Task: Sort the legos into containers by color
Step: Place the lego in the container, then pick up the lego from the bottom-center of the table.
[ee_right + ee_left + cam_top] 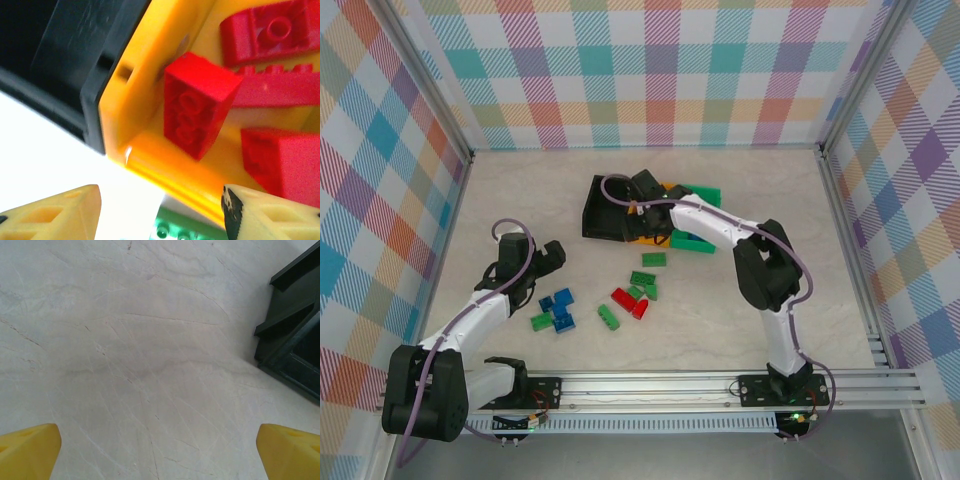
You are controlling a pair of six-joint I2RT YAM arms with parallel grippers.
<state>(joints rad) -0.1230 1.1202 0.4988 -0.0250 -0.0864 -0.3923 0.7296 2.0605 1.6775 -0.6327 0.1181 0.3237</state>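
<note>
R gripper (160, 212) hung open, holding nothing, over the orange bin (145, 75), w/ red bricks (197, 102) lying inside. L gripper (552, 258) was open too, empty, above bare table (125, 340). In top view the blue legos (558, 308) lay near, approx 6 o'clock from L gripper. The red pair (630, 300) sat well apart from R gripper, also at 6 o'clock. L arm looked nearer for blue.

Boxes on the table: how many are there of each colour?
black box: 1
orange box: 1
green box: 1
Total: 3 boxes
</note>
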